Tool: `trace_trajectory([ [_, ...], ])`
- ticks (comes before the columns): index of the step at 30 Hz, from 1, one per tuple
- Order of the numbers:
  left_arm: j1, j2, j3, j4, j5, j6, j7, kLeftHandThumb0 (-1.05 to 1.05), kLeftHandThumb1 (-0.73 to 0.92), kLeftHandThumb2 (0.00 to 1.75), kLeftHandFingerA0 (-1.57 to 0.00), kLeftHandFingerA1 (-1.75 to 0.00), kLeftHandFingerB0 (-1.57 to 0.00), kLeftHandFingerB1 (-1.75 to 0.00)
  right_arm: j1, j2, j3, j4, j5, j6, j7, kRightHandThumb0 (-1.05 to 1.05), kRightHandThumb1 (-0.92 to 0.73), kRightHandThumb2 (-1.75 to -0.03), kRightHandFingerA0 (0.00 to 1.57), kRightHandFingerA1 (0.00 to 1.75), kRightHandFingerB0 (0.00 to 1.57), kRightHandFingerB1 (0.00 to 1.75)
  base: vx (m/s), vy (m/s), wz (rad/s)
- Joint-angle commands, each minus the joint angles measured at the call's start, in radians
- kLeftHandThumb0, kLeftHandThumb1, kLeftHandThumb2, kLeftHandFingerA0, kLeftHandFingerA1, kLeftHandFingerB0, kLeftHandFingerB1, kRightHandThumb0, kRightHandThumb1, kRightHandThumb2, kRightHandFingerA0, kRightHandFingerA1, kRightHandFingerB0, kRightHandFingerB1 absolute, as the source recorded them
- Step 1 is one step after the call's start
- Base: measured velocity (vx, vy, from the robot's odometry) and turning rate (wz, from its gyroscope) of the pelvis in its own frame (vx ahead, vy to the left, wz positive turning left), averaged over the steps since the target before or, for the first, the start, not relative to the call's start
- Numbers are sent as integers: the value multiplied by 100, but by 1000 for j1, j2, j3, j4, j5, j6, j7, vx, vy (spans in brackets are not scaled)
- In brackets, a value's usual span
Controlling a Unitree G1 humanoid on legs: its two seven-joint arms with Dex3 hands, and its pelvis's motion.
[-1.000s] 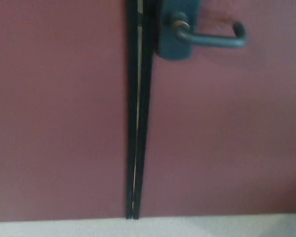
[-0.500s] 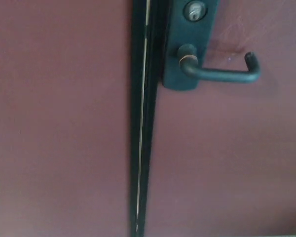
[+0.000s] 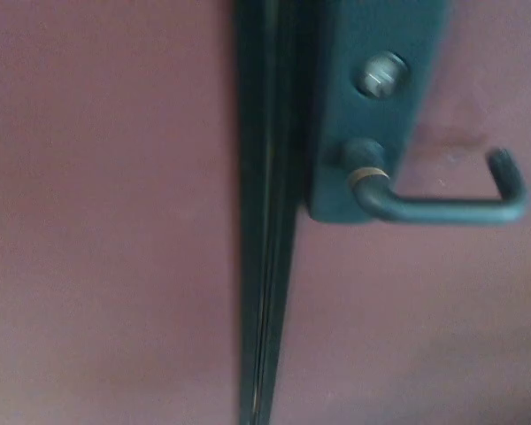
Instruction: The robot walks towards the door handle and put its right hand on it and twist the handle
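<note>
A dark grey lever door handle (image 3: 442, 208) juts out level to the right from a dark backplate (image 3: 372, 106) on the dark red right door leaf (image 3: 425, 336). Its free end hooks back toward the door. A round lock cylinder (image 3: 382, 74) sits in the plate above the lever's pivot. No robot hand or arm shows in the head view. The picture is blurred.
A black vertical seam (image 3: 265, 266) between the two dark red door leaves runs from top to bottom, just left of the backplate. The left leaf (image 3: 106, 221) fills the left half of the picture.
The whole picture has shifted and grown: the handle and plate now sit lower and larger, and the pale floor strip has left the bottom edge. The camera has come closer to the door.
</note>
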Motion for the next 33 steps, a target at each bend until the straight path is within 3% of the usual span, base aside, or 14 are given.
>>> trace_trajectory([
  [1, 10, -3, 5, 2, 5, 5, -4, -24, 53, 56, -72, -51, -55, -42, 8, -1, 3, 3, -3, 19, 0, 7, -62, -57, 72, 57, 52, 47, 170, 101, 8],
  [20, -5, -2, 2, 1, 20, 6, -10, -25, 53, 56, -75, -56, -56, -42, -12, 5, -2, 12, 4, 35, 7, 8, -61, -57, 72, 58, 53, 47, 67, -70, -3],
  [33, 10, 3, -11, 1, 27, 0, -13, -24, 53, 56, -74, -55, -56, -42, 6, 2, 14, 9, -4, 24, 11, 6, -62, -57, 71, 57, 54, 47, -30, 125, 0],
])
